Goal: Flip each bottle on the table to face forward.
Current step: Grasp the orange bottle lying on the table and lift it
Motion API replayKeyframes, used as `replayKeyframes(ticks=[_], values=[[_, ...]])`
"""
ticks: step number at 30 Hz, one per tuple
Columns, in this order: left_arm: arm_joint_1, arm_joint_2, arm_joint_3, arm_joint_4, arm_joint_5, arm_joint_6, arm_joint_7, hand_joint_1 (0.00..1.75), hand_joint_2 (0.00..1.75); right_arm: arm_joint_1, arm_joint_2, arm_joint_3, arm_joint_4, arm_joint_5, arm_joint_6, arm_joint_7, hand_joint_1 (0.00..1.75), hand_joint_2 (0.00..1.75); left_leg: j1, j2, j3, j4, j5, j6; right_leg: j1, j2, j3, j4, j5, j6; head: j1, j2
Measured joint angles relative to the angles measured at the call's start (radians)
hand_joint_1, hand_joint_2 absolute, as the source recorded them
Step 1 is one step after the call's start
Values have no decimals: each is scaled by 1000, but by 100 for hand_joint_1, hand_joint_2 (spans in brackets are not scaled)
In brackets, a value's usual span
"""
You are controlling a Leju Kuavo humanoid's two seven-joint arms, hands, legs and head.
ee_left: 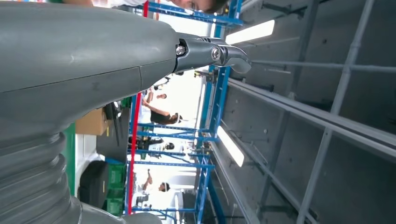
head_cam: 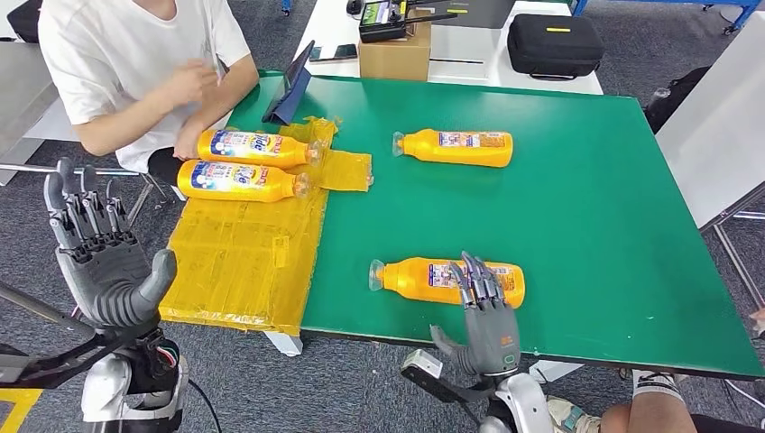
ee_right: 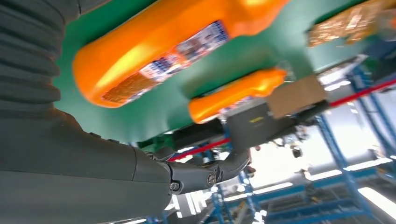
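Note:
Four orange bottles lie on their sides on the green table (head_cam: 586,207). The near bottle (head_cam: 424,278) lies at the front edge, its cap to the left. My right hand (head_cam: 487,316) is raised just in front of it, fingers straight and apart, their tips over the bottle's label; it grips nothing. The right wrist view shows this near bottle (ee_right: 159,51) close up and the far bottle (ee_right: 236,93) behind it. That far bottle (head_cam: 456,146) lies mid-table. Two more bottles (head_cam: 257,147) (head_cam: 239,180) lie on a yellow sheet (head_cam: 244,262) at the left. My left hand (head_cam: 104,262) is held up, empty, off the table's left side.
A person in a white shirt (head_cam: 135,54) sits at the far left corner, one hand near the two left bottles. A tablet (head_cam: 290,86) stands behind them. A cardboard box (head_cam: 395,54) and a black case (head_cam: 552,43) sit on the white table beyond.

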Motion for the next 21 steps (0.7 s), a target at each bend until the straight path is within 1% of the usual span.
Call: replayKeyframes(ticks=[5,10,16,21], values=[[14,0,-11,-12,-5,-7,0,0,175,-23,-11,-34,25,4,20,29,0,175,0,0,0,0,0,0,0,0,0,0,0,0,0,0],[17,0,-16,-15,12,-39,16,0,175,-58,-21,-66,77,12,34,59,0,175,0,0,0,0,0,0,0,0,0,0,0,0,0,0],[13,0,-26,-8,17,-53,31,0,175,-132,-32,-104,183,-6,59,61,0,175,0,0,0,0,0,0,0,0,0,0,0,0,0,0],[5,0,-31,5,26,-54,37,0,175,-175,-32,-115,254,-17,75,58,0,175,0,0,0,0,0,0,0,0,0,0,0,0,0,0]])
